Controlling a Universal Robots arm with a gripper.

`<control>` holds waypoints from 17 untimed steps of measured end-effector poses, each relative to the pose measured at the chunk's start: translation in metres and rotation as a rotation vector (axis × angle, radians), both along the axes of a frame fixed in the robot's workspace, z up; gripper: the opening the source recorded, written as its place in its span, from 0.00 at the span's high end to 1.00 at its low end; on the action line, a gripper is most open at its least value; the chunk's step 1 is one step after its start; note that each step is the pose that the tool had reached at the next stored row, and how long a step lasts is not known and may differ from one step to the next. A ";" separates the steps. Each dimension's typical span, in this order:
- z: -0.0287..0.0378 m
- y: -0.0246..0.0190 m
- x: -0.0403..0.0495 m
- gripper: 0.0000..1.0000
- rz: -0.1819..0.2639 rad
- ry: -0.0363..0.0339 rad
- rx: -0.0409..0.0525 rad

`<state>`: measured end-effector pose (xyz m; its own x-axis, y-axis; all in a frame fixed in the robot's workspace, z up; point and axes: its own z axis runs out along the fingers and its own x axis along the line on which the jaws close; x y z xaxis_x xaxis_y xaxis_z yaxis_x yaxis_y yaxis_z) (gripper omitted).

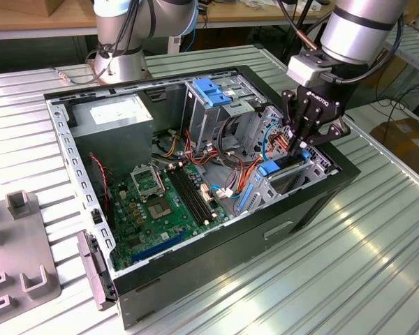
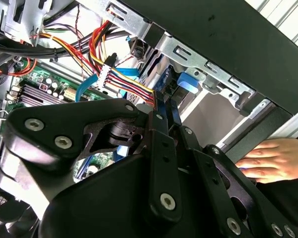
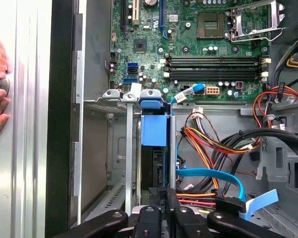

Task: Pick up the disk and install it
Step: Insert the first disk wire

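At the three o'clock end of the open computer case (image 1: 216,269) in the exterior view, I have the arm (image 1: 359,31) reaching down from about one o'clock, its wrist tipped so the gripper (image 1: 298,145) points into the drive bay (image 1: 293,178). Black fingers (image 1: 304,118) converge to a narrow tip just above the blue bracket there. In the first wrist view the gripper (image 3: 166,198) lines up on the edge of the disk (image 3: 154,130), which stands on edge in the slot, its blue carrier tab facing the camera between grey metal rails (image 3: 130,148). Fingers (image 3: 175,201) appear drawn together on the disk's near edge; in the second wrist view the gripper (image 2: 165,106) likewise narrows onto a thin dark edge beside the blue tab (image 2: 186,82). Whether the pads actually pinch the disk I cannot tell with certainty. Motherboard (image 1: 164,209) lies at the case's seven o'clock, the power supply (image 1: 119,118) at eleven o'clock, and the blue latch (image 1: 211,91) atop the drive cage at twelve. A person's hand (image 2: 275,159) is over the table outside the case, near the bay.
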<state>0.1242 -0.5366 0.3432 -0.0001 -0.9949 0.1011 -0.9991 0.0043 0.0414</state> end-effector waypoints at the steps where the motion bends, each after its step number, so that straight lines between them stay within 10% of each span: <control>1: -0.0003 0.0000 0.0000 0.84 0.000 0.0000 0.0000; 17: -0.0014 -0.0010 0.0003 0.76 0.000 -0.0001 0.0019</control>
<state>0.1245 -0.5376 0.3418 -0.0001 -0.9951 0.0992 -0.9991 0.0042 0.0413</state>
